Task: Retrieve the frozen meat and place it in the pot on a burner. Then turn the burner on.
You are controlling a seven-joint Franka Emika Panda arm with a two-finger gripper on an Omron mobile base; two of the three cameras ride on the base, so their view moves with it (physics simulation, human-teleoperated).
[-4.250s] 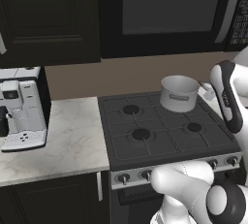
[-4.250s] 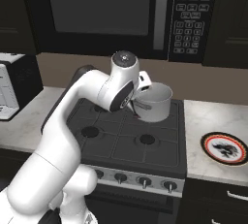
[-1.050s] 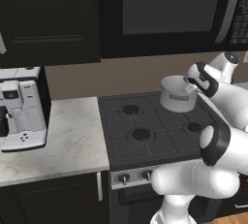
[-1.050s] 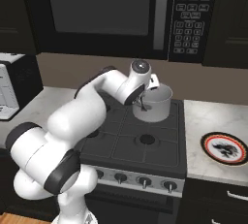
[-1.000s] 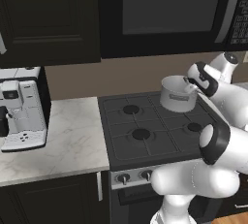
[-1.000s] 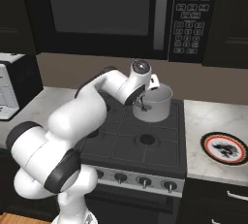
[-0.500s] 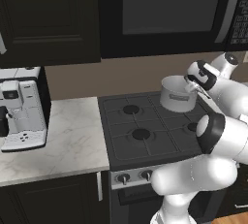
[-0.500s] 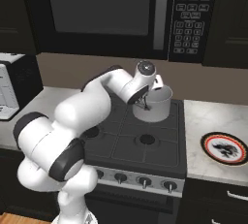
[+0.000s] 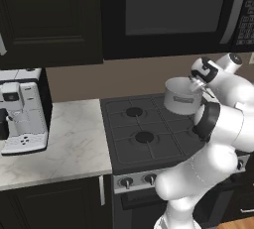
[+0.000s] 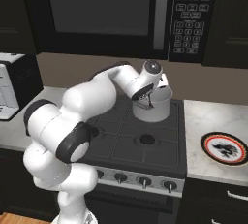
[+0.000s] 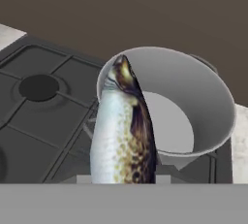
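The silver-grey pot (image 9: 181, 102) (image 10: 155, 107) (image 11: 213, 103) stands on the stove's back right burner, and its inside looks empty. The frozen meat is a speckled silver-brown fish (image 11: 121, 131). In the hand view it rises from the bottom edge, its head just over the pot's near rim. My gripper (image 9: 196, 85) (image 10: 145, 101) hovers at the pot's rim, shut on the fish; its fingertips show on either side of the fish. Other black burners (image 9: 144, 137) (image 10: 147, 139) (image 11: 38, 86) lie bare under the grates.
A microwave (image 10: 121, 9) hangs low over the stove. A row of knobs (image 10: 143, 181) lines the stove front. A white coffee machine (image 9: 20, 119) stands on the left counter, and a patterned plate (image 10: 224, 148) on the right counter.
The hand has moved from in front of the pot to the pot's rim, carrying the fish. In the last second the elbow has risen slightly while the hand edged closer over the pot.
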